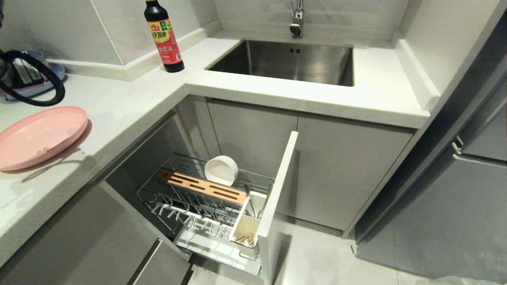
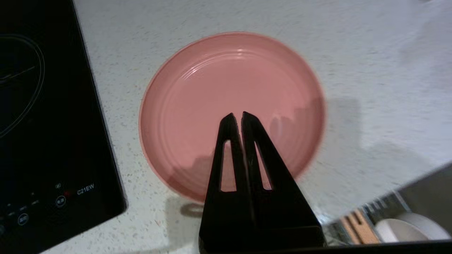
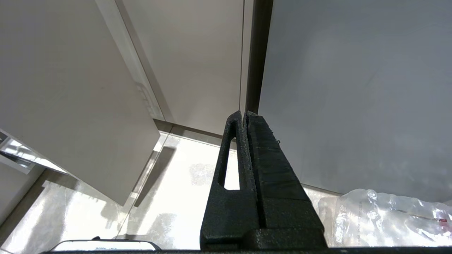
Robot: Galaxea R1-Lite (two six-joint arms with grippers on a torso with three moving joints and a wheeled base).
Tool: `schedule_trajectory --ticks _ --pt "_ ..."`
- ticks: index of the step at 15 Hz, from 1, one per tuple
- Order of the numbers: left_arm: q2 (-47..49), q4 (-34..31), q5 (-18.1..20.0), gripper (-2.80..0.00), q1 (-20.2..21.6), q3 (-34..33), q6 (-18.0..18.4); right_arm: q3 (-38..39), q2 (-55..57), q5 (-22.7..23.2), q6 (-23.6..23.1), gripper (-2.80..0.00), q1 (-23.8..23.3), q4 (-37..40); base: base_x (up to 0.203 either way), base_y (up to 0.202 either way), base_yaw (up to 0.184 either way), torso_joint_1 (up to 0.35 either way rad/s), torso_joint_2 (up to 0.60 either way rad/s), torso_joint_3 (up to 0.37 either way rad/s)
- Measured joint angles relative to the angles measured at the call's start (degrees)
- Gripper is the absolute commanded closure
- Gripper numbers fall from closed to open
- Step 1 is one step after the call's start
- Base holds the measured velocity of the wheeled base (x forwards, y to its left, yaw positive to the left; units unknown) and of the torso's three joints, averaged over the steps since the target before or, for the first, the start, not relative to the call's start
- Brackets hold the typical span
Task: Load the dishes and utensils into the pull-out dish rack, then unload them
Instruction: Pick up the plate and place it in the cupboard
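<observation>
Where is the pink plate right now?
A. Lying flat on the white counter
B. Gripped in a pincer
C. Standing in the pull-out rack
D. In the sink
A: the pink plate lies flat on the white counter, with the left pincer hovering above it, shut and empty; the pull-out rack holds only the white bowl and utensils.

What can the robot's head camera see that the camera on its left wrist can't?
Only the head view shows the steel sink, the dark soy sauce bottle, the white utensil cup with light wooden chopsticks, and the grey cabinet front.

Only the left wrist view shows the black induction cooktop and the shut left gripper above the plate.

Both show the flat pale-pink plate on the white counter, the small cream-white bowl and the slotted wooden strip in the chrome wire rack.
</observation>
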State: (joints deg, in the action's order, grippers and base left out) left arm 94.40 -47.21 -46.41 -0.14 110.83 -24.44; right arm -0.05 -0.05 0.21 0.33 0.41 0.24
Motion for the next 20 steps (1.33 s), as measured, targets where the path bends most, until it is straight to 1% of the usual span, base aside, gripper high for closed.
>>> schedule_trajectory --ticks 2,3,4,6,9,11,15,20 --pt "2.81 0.2 5.48 -2.8 1.82 0.38 -0.25 -0.02 0.02 0.0 0.0 0.0 -0.01 -0.02 0.0 0.0 0.0 0.0 0.0 0.0" --pt "3.97 0.3 8.05 -2.8 2.38 0.44 -0.99 -0.02 0.0 0.0 0.02 0.0 0.0 0.0 0.0 0.0 0.0 0.0 0.0 0.0" --pt "4.99 0.53 9.05 -2.8 2.7 0.52 -1.86 -0.02 0.02 0.0 0.0 0.0 0.0 -0.02 0.0 0.0 0.0 0.0 0.0 0.0" --pt "6.92 2.4 9.26 -2.8 2.97 0.52 -2.36 -0.02 0.0 0.0 0.02 0.0 0.0 -0.02 0.0 0.0 0.0 0.0 0.0 0.0" --pt "9.45 7.41 9.64 -2.8 4.05 0.52 -2.57 -0.02 0.02 0.0 0.0 0.0 0.0 0.0 0.0 0.0 0.0 0.0 0.0 0.0" --pt "10.98 9.35 10.77 -2.8 4.77 0.52 -2.53 -0.02 0.02 0.01 0.0 0.0 0.0 -0.02 0.0 0.0 0.0 0.0 0.0 0.0" --pt "13.53 10.18 12.18 -2.8 6.8 0.52 -2.68 -0.02 0.0 0.01 0.02 0.0 -0.04 0.0 0.0 0.0 0.0 0.0 0.0 0.0" --pt "14.94 11.45 13.64 -2.8 7.88 0.53 -2.76 -0.02 0.0 0.01 0.02 0.0 0.0 0.0 0.0 0.0 0.0 0.0 0.0 0.0"
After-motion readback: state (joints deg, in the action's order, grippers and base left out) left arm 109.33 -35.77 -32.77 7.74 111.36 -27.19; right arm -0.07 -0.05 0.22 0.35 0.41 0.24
